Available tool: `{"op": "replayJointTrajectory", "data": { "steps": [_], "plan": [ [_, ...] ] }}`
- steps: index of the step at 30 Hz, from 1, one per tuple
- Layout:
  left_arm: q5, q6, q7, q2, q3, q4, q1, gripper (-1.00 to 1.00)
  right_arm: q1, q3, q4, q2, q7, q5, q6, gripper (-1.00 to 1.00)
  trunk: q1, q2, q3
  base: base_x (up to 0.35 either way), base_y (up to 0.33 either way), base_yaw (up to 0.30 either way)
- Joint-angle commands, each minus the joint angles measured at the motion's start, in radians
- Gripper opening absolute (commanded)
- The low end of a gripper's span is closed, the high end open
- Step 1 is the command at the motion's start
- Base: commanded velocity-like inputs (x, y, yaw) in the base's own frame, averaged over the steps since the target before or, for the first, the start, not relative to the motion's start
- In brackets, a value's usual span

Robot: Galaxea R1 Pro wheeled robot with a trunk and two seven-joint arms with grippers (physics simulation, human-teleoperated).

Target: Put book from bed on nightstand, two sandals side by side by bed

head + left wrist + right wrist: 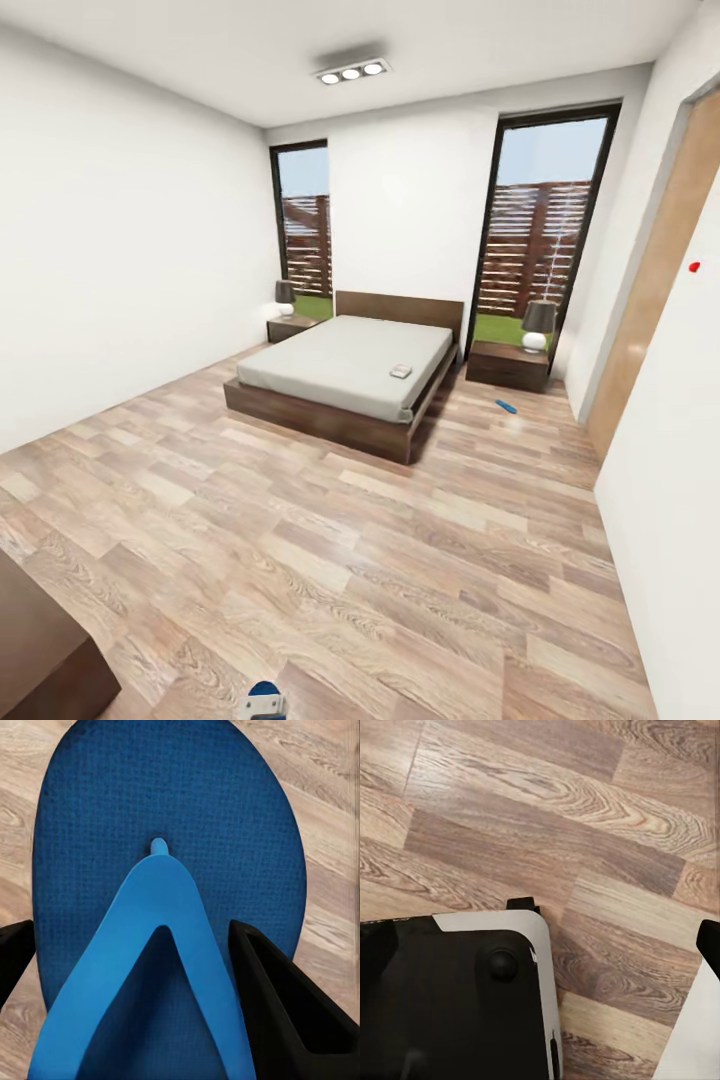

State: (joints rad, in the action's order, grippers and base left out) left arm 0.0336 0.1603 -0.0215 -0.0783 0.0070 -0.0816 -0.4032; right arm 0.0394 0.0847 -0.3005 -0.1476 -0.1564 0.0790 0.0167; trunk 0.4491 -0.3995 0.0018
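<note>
From the doorway end of the bedroom, the bed (pixel 345 375) sits well across the plank floor (pixel 330 540), headboard against the far wall between two tall windows. The book (pixel 401 371) lies on the mattress toward the right edge, not yet moved. A nightstand (pixel 509 364) stands just beside the bed on the right with a lamp on it, and another nightstand (pixel 291 326) sits at the far left corner. One blue sandal (pixel 506 406) lies on the floor to the right of the bed, in front of that right nightstand. The other sandal (pixel 161 900) is carried by the left claw (pixel 127 967), whose black fingers (pixel 281 1005) stand on either side of the strap, clamped on it as far as I can judge; its blue tip also peeks in at the bottom of the head view. The right wrist view shows floor and part of the robot's dark base (pixel 450 997); I cannot tell how the right claw stands. The risk from here looks to be the long drive: the hold is on a soft, flexible strap, so a jolt could let the sandal swing or slip out. Another hazard is the dark cabinet (pixel 45 650) close at the left, which the base could clip on turning.
</note>
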Motion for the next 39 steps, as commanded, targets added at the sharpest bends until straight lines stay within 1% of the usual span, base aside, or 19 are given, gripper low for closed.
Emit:
{"op": "replayJointTrajectory", "data": {
  "steps": [1,6,18,32,39],
  "plan": [
    [0.002,0.004,-0.003,0.0,0.001,0.001,0.0,-1.0,0.001,0.006,0.001,0.0,-0.008,0.008,0.002,1.0,0.001,0.0,0.0,0.322,0.0,-0.289],
    [0.002,0.004,-0.003,0.0,0.001,0.001,0.0,-1.0,0.001,0.006,0.001,0.0,-0.008,0.008,0.002,1.0,0.001,0.0,0.0,0.322,0.0,-0.203],
    [0.002,0.004,-0.003,0.0,-0.001,0.001,0.0,-1.0,0.001,0.006,0.001,0.001,-0.008,0.008,0.002,1.0,0.001,0.0,0.0,0.322,0.0,-0.042],
    [0.002,0.004,-0.003,0.0,-0.002,0.002,0.0,-1.0,0.001,0.006,0.001,0.002,-0.011,0.008,0.002,1.0,0.001,0.0,0.0,0.322,0.0,-0.245],
    [0.002,0.004,-0.003,0.0,-0.002,0.002,0.0,-1.0,0.001,0.006,0.001,0.002,-0.011,0.008,0.002,1.0,0.001,0.0,0.0,0.322,0.0,-0.077]
  ]
}}
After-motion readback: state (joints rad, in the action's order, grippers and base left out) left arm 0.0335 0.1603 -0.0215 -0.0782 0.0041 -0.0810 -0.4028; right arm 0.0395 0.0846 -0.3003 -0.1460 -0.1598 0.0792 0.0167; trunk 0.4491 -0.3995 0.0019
